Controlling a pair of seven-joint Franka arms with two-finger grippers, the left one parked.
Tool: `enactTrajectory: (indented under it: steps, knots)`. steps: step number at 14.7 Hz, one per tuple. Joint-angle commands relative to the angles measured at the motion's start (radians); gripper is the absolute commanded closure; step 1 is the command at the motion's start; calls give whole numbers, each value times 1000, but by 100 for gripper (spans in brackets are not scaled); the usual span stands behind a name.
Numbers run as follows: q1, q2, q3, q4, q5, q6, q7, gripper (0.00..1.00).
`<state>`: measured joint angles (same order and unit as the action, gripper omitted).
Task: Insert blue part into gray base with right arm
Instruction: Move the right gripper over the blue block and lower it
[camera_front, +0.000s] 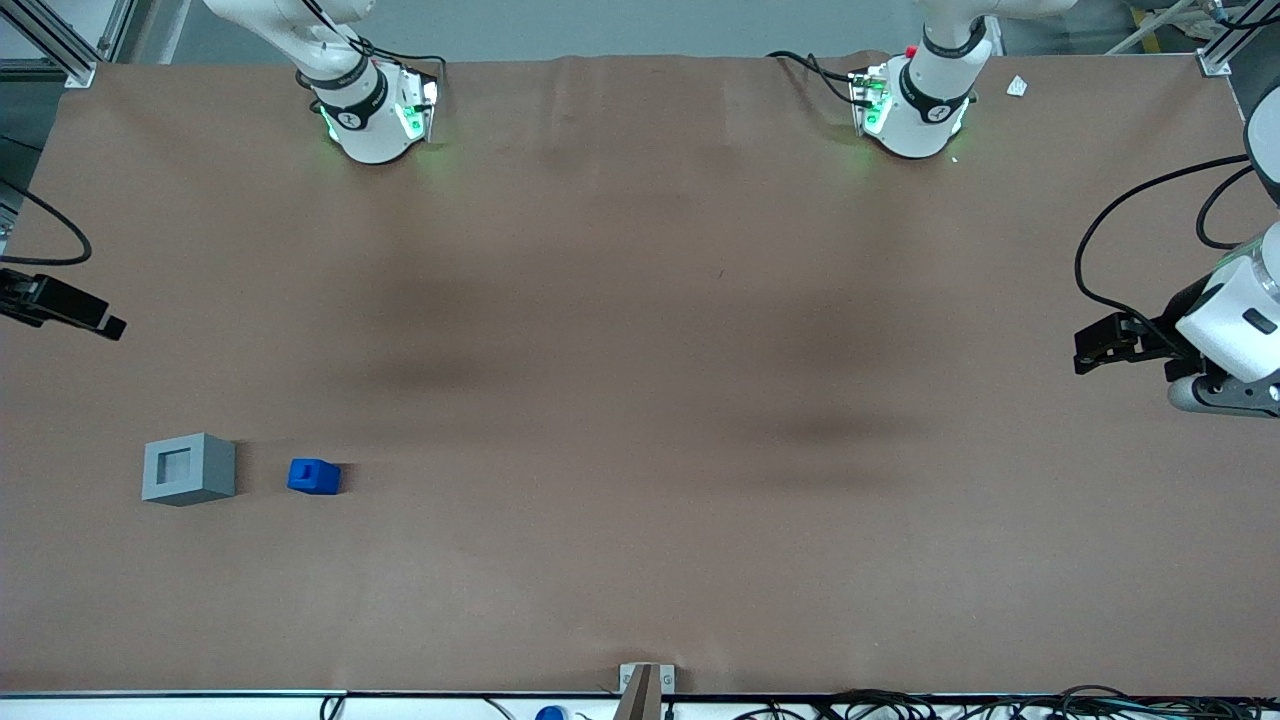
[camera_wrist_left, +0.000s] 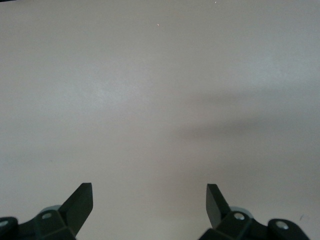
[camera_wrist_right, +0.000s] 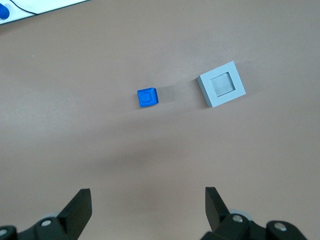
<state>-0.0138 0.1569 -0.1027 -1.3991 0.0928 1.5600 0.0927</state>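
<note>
Nothing is done yet: blue part (camera_front: 313, 476) sits loose on the counter (camera_front: 640, 400), near the gray base (camera_front: 188, 469) at its three o'clock. Tool (camera_front: 62, 308) hangs released, empty, well apart; grasping and insertion remain.

The right arm (camera_front: 60, 305) is cut off at the frame edge, only its gripper (camera_wrist_right: 147, 207) fingertips showing.

robot lab: bench-mounted arms (camera_front: 365, 110)
</note>
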Motion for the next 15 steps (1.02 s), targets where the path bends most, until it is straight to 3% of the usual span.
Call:
enactTrajectory:
  steps: [1,4,10,15]
  knots:
    - [-5,6,12,6,-11,-9,7,0]
    - [8,41,18,0,-48,9,12,0]
    - [37,238,18,-38,-44,172,21,0]
    - [43,357,18,-125,-33,436,22,0]
